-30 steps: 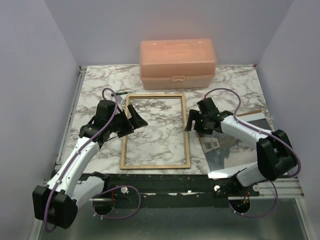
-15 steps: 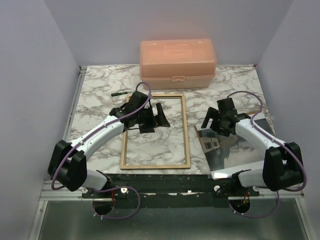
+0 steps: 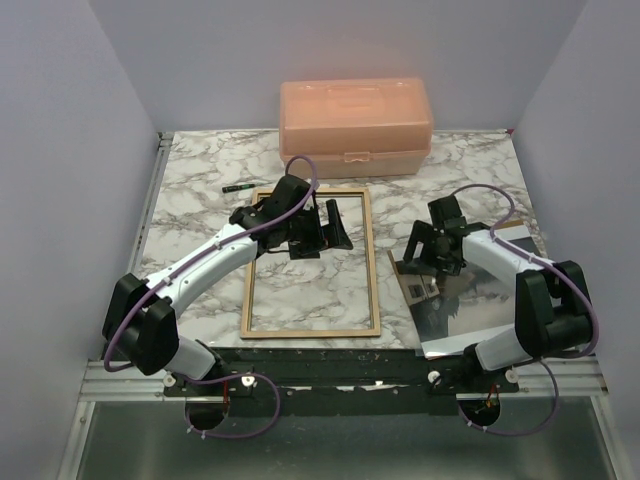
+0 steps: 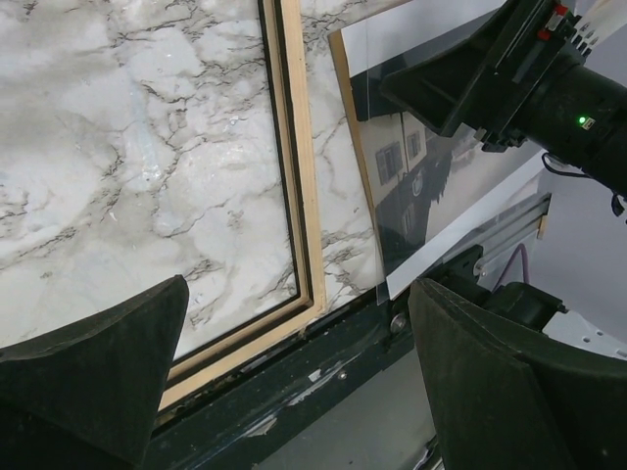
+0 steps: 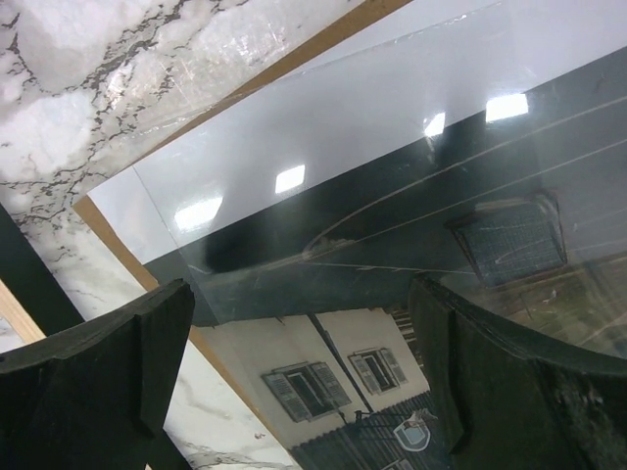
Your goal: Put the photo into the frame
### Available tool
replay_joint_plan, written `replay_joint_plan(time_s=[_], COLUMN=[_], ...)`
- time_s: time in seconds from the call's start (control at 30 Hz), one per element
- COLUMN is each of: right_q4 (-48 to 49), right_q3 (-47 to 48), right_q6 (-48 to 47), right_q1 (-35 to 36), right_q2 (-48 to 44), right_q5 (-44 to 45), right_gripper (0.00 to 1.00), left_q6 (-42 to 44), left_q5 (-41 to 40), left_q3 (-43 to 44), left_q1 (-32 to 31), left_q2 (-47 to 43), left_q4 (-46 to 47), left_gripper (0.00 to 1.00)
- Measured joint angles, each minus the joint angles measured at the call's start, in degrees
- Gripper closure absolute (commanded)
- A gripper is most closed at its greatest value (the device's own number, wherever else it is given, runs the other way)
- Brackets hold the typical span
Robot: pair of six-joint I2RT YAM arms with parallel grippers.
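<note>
photo (image 3: 457, 315) partly under right arm (image 3: 500, 258), frame (image 3: 371, 270) corner behind left arm (image 3: 215, 262), small dark object (image 3: 237, 187) unidentifiable

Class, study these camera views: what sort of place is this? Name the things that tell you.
Most likely a robotics lab test cell: a marble-patterned table boxed in by plain walls, a left arm and right arm fixed along its near edge, and staged props, a frame and a photo.

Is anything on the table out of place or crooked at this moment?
Yes, the photo. It lies to the right of the frame, turned askew to it, and its near corner seems to reach past the near edge of the table. Nothing looks spilled or damaged.
</note>
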Motion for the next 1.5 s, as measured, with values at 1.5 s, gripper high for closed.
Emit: replay_joint_plan(time_s=[1.5], right_q4=[-0.74], right_q3=[-0.13], right_q6=[2.82], right_q1=[-10.47], right_q2=[-6.73], right_q5=[-19.50], right_gripper=[0.00], left_q6=[-11.43], left_q5=[6.84], left_q3=[3.43], left_q1=[-16.04], left_q2=[13.94], left_q4=[16.41], left_gripper=[0.08])
